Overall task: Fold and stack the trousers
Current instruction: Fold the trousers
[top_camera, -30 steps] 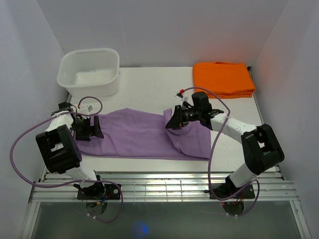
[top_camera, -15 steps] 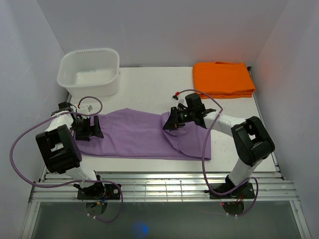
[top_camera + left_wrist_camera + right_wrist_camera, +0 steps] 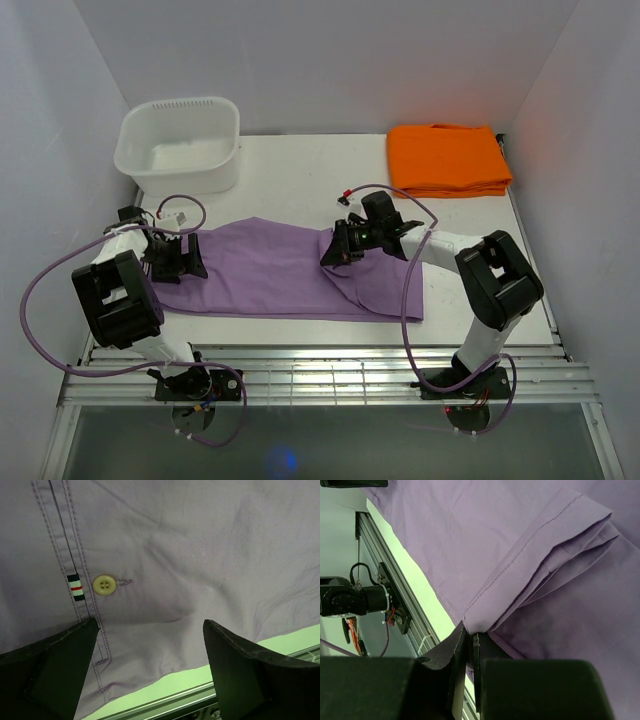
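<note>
White table; lilac trousers half-folded, gripped by right hand; left hand agape

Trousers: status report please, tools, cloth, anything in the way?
Left tool open, over the button end. Right tool shut on trousers hem, leg end doubled over. Orange cloth and tub stand clear.

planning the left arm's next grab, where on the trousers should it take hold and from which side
Probably the waist end's near edge, by the button. The trousers lie flat there, so only that edge lets a finger slip under: come from the near side. The left gripper hangs open above it; the right gripper is shut on the folded leg end.
</note>
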`<state>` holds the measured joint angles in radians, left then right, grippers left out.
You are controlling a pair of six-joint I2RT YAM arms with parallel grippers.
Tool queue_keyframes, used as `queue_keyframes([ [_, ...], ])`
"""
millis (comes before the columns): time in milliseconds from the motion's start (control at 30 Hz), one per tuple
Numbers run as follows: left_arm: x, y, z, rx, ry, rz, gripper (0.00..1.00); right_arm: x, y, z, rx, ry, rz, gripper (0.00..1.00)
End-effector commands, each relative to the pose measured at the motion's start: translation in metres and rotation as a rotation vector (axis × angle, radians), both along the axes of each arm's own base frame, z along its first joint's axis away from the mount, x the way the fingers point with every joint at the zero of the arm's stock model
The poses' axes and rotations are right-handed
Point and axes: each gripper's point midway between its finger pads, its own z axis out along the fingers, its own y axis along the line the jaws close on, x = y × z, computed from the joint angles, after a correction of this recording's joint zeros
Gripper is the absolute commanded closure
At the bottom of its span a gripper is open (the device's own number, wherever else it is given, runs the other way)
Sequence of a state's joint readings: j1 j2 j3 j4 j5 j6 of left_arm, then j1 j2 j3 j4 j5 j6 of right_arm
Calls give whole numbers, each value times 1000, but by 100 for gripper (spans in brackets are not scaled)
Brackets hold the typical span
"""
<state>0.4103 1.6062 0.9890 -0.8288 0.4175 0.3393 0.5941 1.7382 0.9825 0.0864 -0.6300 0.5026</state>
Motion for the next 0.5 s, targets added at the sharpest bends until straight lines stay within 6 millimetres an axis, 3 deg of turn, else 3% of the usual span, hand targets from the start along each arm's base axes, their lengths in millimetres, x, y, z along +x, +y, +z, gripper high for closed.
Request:
queue_keyframes([
  [0,-1,3,0,26,-15,-4,2,9,16,25,57,-61,4,92],
  [467,-2,2,-4,21,-6,-6,2,-2,29,21,64,-17,27,92],
])
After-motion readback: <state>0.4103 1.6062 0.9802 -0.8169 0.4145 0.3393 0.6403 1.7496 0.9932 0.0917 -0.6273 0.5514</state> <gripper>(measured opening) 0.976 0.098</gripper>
